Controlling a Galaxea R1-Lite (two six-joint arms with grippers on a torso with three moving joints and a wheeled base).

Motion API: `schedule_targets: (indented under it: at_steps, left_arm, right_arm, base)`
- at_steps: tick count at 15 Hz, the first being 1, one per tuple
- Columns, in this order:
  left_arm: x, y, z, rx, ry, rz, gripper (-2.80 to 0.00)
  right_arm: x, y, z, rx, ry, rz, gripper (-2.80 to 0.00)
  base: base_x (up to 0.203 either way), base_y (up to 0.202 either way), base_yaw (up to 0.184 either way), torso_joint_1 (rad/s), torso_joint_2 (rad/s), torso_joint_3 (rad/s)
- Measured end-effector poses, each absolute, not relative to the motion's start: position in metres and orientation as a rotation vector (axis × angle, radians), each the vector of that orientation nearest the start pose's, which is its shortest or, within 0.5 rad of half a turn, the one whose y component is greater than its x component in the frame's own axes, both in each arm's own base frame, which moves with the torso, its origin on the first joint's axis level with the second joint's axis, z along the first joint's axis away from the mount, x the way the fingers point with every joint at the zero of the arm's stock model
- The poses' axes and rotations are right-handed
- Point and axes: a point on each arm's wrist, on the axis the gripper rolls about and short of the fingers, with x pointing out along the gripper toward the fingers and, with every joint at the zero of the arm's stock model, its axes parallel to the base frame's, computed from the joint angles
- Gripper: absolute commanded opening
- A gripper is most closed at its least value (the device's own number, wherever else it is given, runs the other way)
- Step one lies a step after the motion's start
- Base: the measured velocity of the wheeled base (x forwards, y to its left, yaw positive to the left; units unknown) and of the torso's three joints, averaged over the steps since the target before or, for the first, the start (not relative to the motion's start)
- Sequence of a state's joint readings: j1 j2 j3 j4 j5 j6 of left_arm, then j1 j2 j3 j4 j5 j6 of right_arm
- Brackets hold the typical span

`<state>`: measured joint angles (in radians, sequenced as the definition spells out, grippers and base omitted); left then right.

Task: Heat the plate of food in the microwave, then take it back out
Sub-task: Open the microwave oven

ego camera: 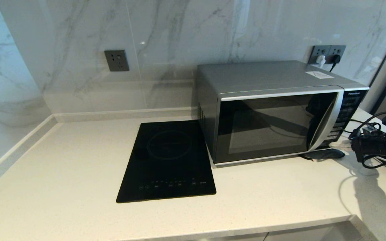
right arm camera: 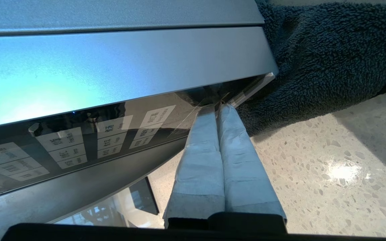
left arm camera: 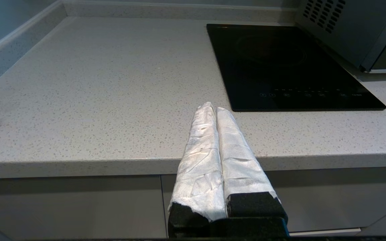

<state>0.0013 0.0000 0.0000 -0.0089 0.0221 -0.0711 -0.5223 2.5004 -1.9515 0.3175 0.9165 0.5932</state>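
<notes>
The silver microwave (ego camera: 266, 80) stands at the back right of the counter with its dark glass door (ego camera: 270, 127) closed. The plate of food is out of view; nothing shows through the glass. My right arm (ego camera: 380, 142) reaches in from the right toward the black button panel (ego camera: 347, 110). In the right wrist view my right gripper (right arm camera: 218, 106) is shut and empty, its taped fingertips (right arm camera: 228, 112) touching the lower corner of the button panel (right arm camera: 79, 140). My left gripper (left arm camera: 214, 107) is shut and empty, held low over the counter's front edge.
A flat black induction cooktop (ego camera: 168, 160) lies left of the microwave. A dark towel (ego camera: 327, 154) sits under the microwave's right front corner. Wall sockets (ego camera: 116, 60) are on the marble backsplash, and plugs (ego camera: 327, 55) behind the microwave. The counter's front edge (ego camera: 213, 231) runs below.
</notes>
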Motion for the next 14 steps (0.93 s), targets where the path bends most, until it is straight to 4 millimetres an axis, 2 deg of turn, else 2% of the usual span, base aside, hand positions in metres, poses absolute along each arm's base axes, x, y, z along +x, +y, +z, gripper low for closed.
schedule_targets:
  at_steps: [3,5,7,10,14]
  left_arm:
    - [-0.023,0.0,0.076,-0.071,-0.01,0.023,-2.8]
    - [-0.023,0.0,0.076,-0.072,-0.01,0.024,-2.8]
    - [-0.023,0.0,0.076,-0.072,-0.01,0.023,-2.8]
    - [-0.023,0.0,0.076,-0.071,-0.01,0.024,-2.8]
    - [-0.023,0.0,0.076,-0.072,-0.01,0.023,-2.8]
  right_arm:
    - [0.424,-0.223,0.09,1.142,0.773,0.163,-2.8]
    - [0.409,-0.219,0.107,1.141,0.769,0.156,-2.8]
    - [0.388,-0.213,0.132,1.132,0.75,0.14,-2.8]
    - [0.348,-0.194,0.182,1.077,0.698,0.085,-2.8]
    - [0.282,-0.157,0.248,0.995,0.617,0.015,-2.8]
  base:
    - [0.0,0.0,0.0,0.0,0.0,0.0]
    - [0.0,0.0,0.0,0.0,0.0,0.0]
    - [0.0,0.0,0.0,0.0,0.0,0.0]
    - [0.0,0.0,0.0,0.0,0.0,0.0]
    - [0.0,0.0,0.0,0.0,0.0,0.0]
